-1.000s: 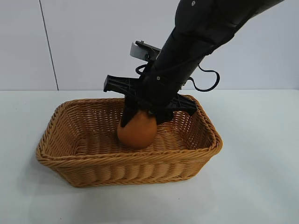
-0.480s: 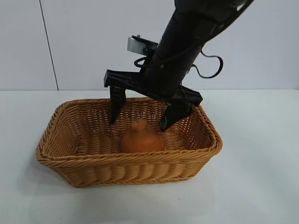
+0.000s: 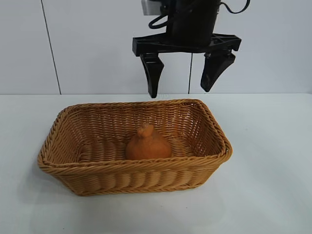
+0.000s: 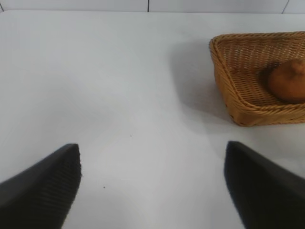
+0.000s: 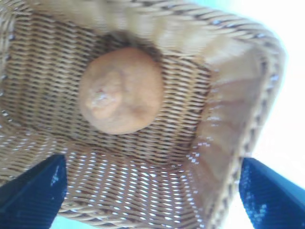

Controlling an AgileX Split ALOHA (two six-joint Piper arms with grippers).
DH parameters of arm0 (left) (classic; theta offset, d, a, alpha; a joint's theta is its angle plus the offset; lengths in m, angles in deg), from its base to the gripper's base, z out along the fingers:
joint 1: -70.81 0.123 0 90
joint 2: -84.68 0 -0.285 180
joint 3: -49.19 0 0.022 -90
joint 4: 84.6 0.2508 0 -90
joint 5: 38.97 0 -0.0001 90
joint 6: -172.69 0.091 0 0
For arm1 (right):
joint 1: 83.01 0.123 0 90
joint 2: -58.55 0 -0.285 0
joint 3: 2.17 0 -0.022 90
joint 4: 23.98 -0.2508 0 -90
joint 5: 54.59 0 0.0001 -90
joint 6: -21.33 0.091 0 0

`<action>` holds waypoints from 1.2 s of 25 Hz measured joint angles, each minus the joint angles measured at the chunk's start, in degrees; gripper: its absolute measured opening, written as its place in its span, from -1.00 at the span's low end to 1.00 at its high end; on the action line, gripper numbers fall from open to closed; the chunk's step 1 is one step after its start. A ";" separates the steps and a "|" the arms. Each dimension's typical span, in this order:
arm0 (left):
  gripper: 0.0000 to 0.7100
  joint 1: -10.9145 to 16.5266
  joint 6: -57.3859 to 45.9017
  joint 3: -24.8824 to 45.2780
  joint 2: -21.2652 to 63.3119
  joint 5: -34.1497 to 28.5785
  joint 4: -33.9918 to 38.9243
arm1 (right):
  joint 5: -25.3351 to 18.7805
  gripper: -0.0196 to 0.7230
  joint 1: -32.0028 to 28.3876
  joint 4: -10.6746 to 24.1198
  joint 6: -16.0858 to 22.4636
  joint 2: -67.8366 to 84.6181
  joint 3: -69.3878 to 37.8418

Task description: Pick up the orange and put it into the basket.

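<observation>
The orange (image 3: 147,144) rests on the floor of the wicker basket (image 3: 131,168), knobby bump upward, with nothing touching it. High above the basket's back rim hangs my right gripper (image 3: 179,91), open and empty, fingers pointing down. Its wrist view looks straight down on the orange (image 5: 120,90) inside the basket (image 5: 224,138), with the right gripper (image 5: 151,161) spread wide and well clear of the fruit. My left gripper (image 4: 152,147) is open over bare table, away from the basket (image 4: 228,86) and the orange (image 4: 288,81); it is outside the exterior view.
The basket stands on a white table (image 3: 273,185) with free surface on all sides. A pale panelled wall (image 3: 87,44) rises behind it.
My right gripper opened, let go of the orange and rose out of the basket to well above its rim. The orange settled onto the basket floor. The left gripper stayed put.
</observation>
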 joint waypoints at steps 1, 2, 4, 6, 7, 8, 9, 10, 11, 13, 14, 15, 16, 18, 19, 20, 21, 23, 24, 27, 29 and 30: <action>0.66 0.00 0.00 0.00 0.00 0.00 0.00 | 0.00 0.87 -0.91 0.00 0.00 0.00 0.00; 0.66 0.00 0.00 0.00 0.00 0.00 0.00 | 0.00 0.87 -1.72 0.05 0.00 0.00 0.00; 0.66 0.00 0.00 0.00 0.00 0.00 0.00 | 0.00 0.87 -4.15 0.05 0.00 0.00 0.00; 0.66 0.00 0.00 0.00 0.00 0.00 0.00 | 0.05 0.87 -6.83 0.05 -0.19 0.00 0.00; 0.66 0.00 0.00 0.00 0.00 0.00 0.00 | 0.05 0.87 -8.45 0.11 -0.30 0.00 0.00; 0.66 0.00 0.00 0.00 0.00 0.00 0.00 | 0.05 0.87 -10.13 0.16 -0.57 0.00 0.00; 0.66 0.00 0.00 0.00 0.00 0.00 0.00 | 0.05 0.87 -11.59 0.16 -0.73 0.00 0.00; 0.66 0.00 0.00 0.00 0.00 0.00 0.00 | 0.05 0.87 -13.35 0.22 -0.89 0.00 0.00; 0.66 0.00 0.00 0.00 0.00 0.00 0.00 | 0.05 0.87 -15.15 0.22 -1.07 0.00 0.00; 0.66 0.00 0.00 0.00 0.00 0.00 0.00 | 0.05 0.87 -18.33 0.33 -1.38 0.00 0.00; 0.66 0.00 0.00 0.00 0.00 0.00 0.00 | 0.05 0.87 -19.93 0.45 -1.67 0.00 0.00; 0.66 0.00 0.00 0.00 0.00 0.00 0.00 | 0.05 0.87 -21.44 0.45 -1.97 0.00 0.00; 0.66 0.00 0.00 0.00 0.00 0.00 0.00 | -0.16 0.87 -22.55 0.57 -2.14 0.00 0.00; 0.66 0.00 0.00 0.00 0.00 0.00 0.00 | -1.38 0.87 -24.64 0.69 -2.47 0.00 0.04; 0.66 0.00 0.00 0.00 0.00 0.00 0.00 | -1.70 0.87 -25.33 0.69 -2.82 0.00 0.04; 0.66 0.00 0.00 0.00 0.00 0.00 0.00 | -1.83 0.87 -25.72 0.69 -3.28 0.00 0.04; 0.66 0.00 0.00 0.00 0.00 0.00 0.00 | -1.88 0.87 -26.01 0.69 -3.68 0.00 0.04; 0.66 0.00 0.00 0.00 0.00 0.00 0.00 | -2.01 0.87 -26.19 0.69 -4.12 0.07 -0.27; 0.66 0.00 0.00 0.00 0.00 0.00 0.00 | -2.12 0.87 -26.19 0.63 -4.37 0.14 -0.56; 0.66 0.00 0.00 0.00 0.00 0.00 0.00 | -2.17 0.87 -26.19 0.63 -5.22 1.05 -3.33; 0.66 0.00 0.00 0.00 0.00 0.00 0.00 | -2.19 0.87 -26.19 0.58 -5.75 2.62 -6.64; 0.66 0.00 0.00 0.00 0.00 0.00 0.00 | -2.29 0.87 -26.19 0.58 -6.09 3.89 -8.83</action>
